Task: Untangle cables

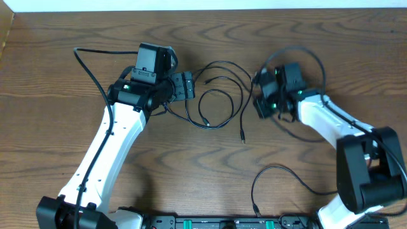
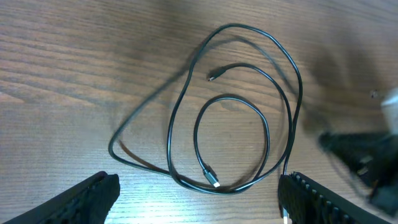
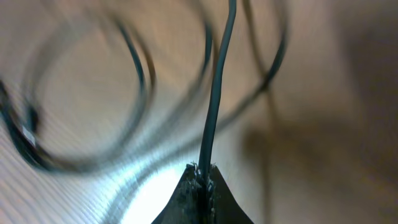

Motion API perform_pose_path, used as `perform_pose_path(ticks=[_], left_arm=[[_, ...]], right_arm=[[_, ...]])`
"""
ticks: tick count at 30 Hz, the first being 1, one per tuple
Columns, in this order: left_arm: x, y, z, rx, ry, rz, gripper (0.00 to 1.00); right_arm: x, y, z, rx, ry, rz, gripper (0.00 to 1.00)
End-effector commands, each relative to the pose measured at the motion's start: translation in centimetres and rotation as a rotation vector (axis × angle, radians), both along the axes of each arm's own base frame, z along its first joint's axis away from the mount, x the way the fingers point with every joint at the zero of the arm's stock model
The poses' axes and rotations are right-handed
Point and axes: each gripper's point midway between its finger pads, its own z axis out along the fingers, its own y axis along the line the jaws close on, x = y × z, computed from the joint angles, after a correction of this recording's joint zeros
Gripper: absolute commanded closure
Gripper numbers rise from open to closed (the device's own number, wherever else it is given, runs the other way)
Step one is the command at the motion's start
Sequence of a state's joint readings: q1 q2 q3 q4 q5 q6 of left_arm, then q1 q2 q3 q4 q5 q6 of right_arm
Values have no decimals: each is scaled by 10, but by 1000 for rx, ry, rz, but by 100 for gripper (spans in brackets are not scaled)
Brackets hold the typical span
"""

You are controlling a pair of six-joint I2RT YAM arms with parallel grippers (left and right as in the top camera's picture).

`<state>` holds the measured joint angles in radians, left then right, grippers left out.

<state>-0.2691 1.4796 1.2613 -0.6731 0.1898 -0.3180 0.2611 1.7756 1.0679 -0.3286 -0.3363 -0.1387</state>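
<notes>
Right gripper (image 3: pixel 202 177) clamped on a cable (image 3: pixel 217 106); left gripper (image 2: pixel 198 190) spread wide.
I see the cable run straight out from the pinched tips; loose loops (image 2: pixel 230 96) lie on the table (image 2: pixel 62 74) ahead of the left fingers (image 2: pixel 93 194).

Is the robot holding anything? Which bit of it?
Yes. The right gripper pinches a black cable along its thin cord. The left gripper is open, holding nothing.

The right gripper (image 3: pixel 202 180) pinches one thin black cable (image 3: pixel 217 87) — more cable loops (image 3: pixel 134 68) lie blurry on the wooden table (image 3: pixel 323 93).
</notes>
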Motion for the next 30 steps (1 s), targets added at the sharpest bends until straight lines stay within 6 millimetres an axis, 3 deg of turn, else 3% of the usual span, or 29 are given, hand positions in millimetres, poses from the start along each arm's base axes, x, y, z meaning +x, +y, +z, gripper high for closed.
perform_pose_path(ticks=[1,2,3,5,10,13,22,30], left_arm=[[3,-2,6,-12,-12,-2,13],[3,-2,6,-12,-12,-2,13],[3,-2,6,-12,-12,-2,13],[3,-2,6,-12,-12,-2,13],[3,-2,6,-11,-12,-1,13],[3,-2,6,-12,-12,-2,13],[3,-2,6,-12,-12,-2,13],[3,-2,6,-12,-12,-2,13]], right_arm=[[43,12,122,94,-286,-19,99],[50,12,147,106,-340,-28,99],[61,12,200,137,-447,-60,99],[66,12,253,171,-555,-67,99],[73,-3,365,185,-803,-148,99],[71,-18,420,180,-925,-224,99],[37,-55,556,290,-1250,-348,99],[1,-84,629,431,-1441,-414,99]])
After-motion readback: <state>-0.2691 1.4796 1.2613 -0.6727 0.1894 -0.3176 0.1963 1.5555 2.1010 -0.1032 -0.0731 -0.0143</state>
